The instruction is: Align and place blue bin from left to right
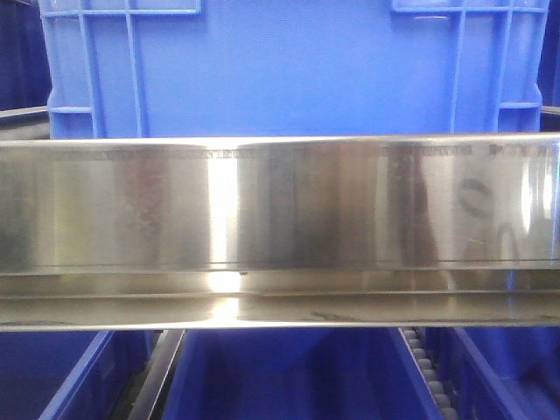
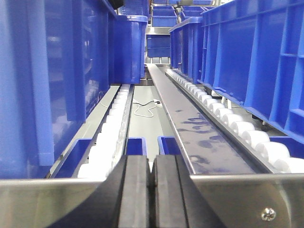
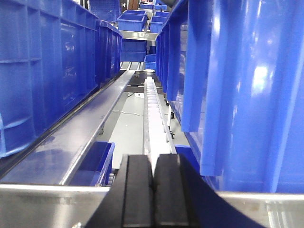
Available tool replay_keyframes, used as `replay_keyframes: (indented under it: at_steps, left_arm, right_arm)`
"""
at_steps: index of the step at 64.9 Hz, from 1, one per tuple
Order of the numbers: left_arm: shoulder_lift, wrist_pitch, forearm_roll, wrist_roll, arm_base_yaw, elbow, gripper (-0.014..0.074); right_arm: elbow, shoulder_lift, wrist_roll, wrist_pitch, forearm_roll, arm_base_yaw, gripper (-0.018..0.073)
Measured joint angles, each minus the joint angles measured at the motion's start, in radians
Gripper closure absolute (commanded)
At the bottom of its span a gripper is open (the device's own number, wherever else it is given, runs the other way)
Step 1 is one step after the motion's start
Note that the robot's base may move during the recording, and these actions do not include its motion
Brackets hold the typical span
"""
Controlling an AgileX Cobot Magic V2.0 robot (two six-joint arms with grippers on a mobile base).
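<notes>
Jaws on both arms tight together, empty; blue bin (image 1: 289, 70) clear of them.

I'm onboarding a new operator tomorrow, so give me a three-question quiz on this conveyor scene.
1. True or false: the left gripper is shut and holding nothing.
2. In the front view, what crosses in front of the blue bin? A) a steel rail B) a cardboard box C) a cloth
3. Fill in: the rollers in the left wrist view are ___ in colour.
Key: 1 true; 2 A; 3 white.
</notes>
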Motion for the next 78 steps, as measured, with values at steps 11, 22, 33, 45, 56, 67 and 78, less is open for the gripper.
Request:
replay_keyframes:
  at_steps: [11,22,33,45,56,67,78]
  left_arm:
    - [0.000,0.000,0.000,0.000,0.000,0.000,0.0707]
    - [0.000,0.000,0.003,0.000,0.000,0.000,0.0707]
    - [0.000,0.000,0.004,0.000,0.000,0.000,0.0707]
    - [0.000,-0.019,0.004,0.000,0.000,0.000,0.0707]
    - [0.000,-0.092,0.004,0.000,0.000,0.000,0.0707]
    - [0.000,-0.145,-0.017,0.000,0.000,0.000,0.0707]
    - [0.000,-0.231,-0.065,0.000,0.000,-0.003,0.0707]
  right_arm:
    - [0.000,0.000,0.000,0.000,0.000,0.000,0.0638]
    - [0.000,0.000,0.000,0.000,0.000,0.000,0.0638]
    - [0.000,0.000,0.000,0.000,0.000,0.000,0.0638]
    - [0.000,0.000,0.000,0.000,0.000,0.000,0.0638]
    - [0.000,0.000,0.000,-0.019,0.000,0.000,0.0638]
    - [0.000,0.000,0.000,-0.046,0.000,0.000,0.0638]
    - [-0.005,0.000,0.000,-0.118,0.000,0.000,0.0638]
